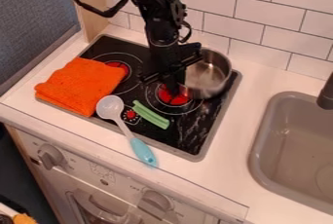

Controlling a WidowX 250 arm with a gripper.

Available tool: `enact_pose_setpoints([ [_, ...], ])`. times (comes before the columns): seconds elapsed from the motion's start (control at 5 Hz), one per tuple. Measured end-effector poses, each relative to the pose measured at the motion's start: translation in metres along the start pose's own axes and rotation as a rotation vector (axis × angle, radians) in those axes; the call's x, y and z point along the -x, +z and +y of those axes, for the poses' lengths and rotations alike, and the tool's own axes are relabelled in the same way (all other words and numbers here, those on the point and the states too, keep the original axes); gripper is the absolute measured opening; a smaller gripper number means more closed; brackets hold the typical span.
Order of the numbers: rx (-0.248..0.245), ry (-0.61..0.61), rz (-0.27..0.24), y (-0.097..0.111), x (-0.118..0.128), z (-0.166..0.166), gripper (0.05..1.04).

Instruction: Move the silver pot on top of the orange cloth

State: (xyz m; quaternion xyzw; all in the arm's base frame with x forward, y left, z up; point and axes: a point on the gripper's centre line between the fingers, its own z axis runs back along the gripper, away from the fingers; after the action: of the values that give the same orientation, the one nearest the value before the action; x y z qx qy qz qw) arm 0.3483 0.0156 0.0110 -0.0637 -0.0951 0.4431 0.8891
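Silver pot [213,76] (open-topped) is right at the tool [173,85], whose grip I can't tell.

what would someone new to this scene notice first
The bright orange cloth probably grabs the eye first, lying on the left of the black stovetop. Next comes the shiny silver pot at the stovetop's back right, with the black robot arm coming down from the top edge beside it. In front, a spoon with a light blue handle lies across the stovetop's front edge.
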Motion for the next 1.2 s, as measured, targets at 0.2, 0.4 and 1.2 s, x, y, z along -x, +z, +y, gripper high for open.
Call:
enact_pose_setpoints([
  [0.2, 0.008, 0.012, -0.001, 0.005, 0.003, 0.001, 0.073],
  [0.4, 0.06, 0.039, -0.024, 0.032, -0.002, 0.002, 0.073],
  [1.2, 0.008, 0.253, -0.153, 0.099, -0.044, 0.122, 0.073],
])
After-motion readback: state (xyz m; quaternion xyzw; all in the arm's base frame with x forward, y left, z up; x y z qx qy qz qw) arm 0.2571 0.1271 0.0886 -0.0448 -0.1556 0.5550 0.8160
